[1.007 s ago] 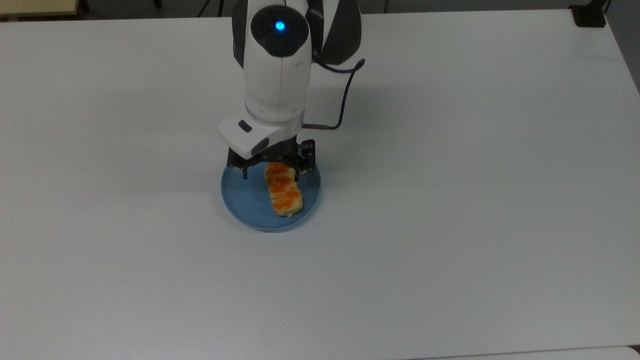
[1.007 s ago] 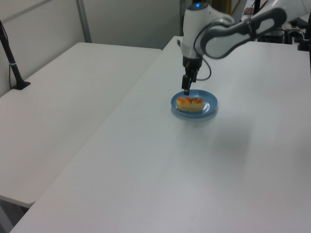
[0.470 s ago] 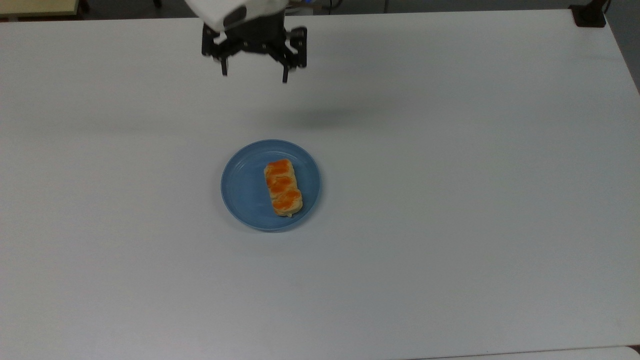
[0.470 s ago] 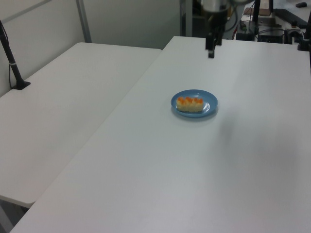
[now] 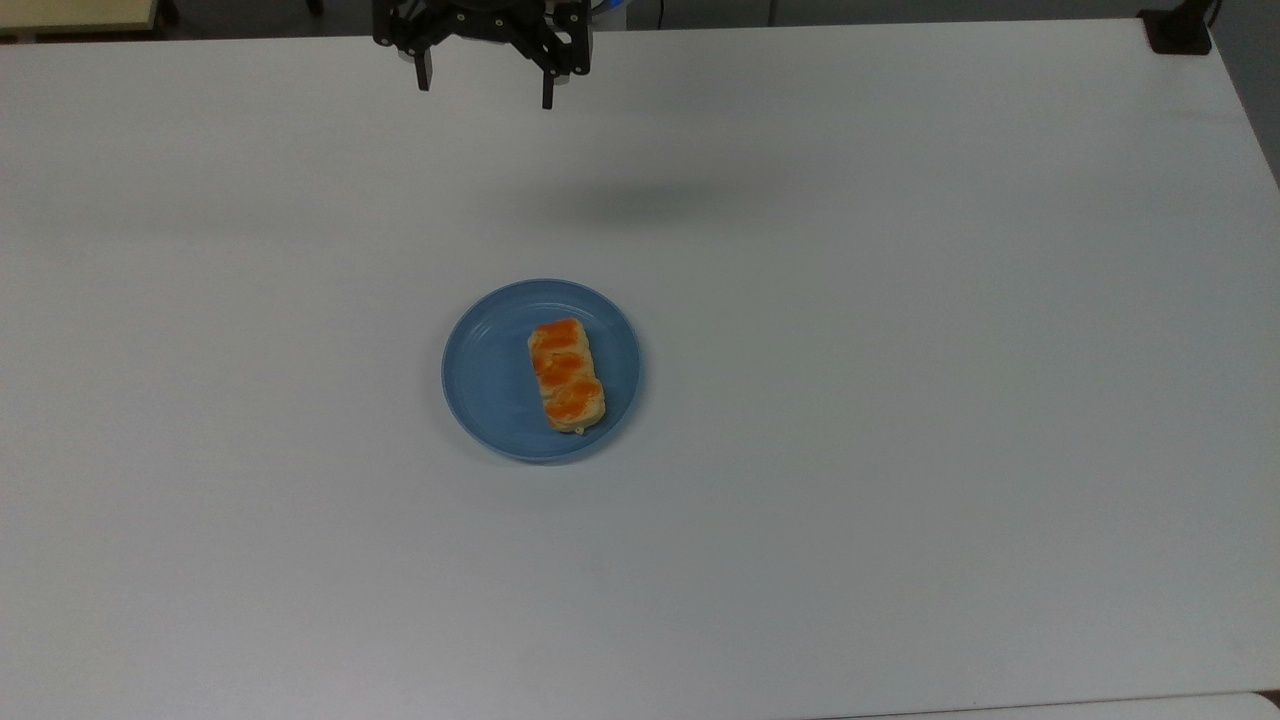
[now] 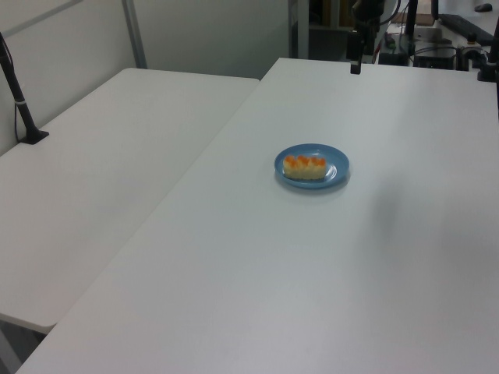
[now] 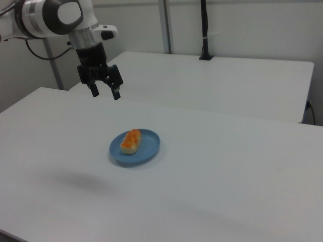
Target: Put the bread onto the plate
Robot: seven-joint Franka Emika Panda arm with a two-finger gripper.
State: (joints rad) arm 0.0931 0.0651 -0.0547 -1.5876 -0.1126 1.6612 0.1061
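The gripper (image 5: 484, 88) hangs high above the table (image 5: 900, 400), pointing down, its 2 black fingers (image 7: 94, 92) spread wide with nothing between them. In the right view the white arm (image 7: 55, 17) reaches in from the upper left corner. In the top view the bread (image 5: 566, 374) lies well apart from the gripper, toward 6 o'clock, resting lengthwise on the blue plate (image 5: 490, 385), slightly toward 3 o'clock of the plate's centre, orange patches facing up.

Top view looks straight down on the white table (image 5: 900, 400); left and right views gaze slantwise from opposite sides (farther back), all sharing the plate (image 5: 490, 390).
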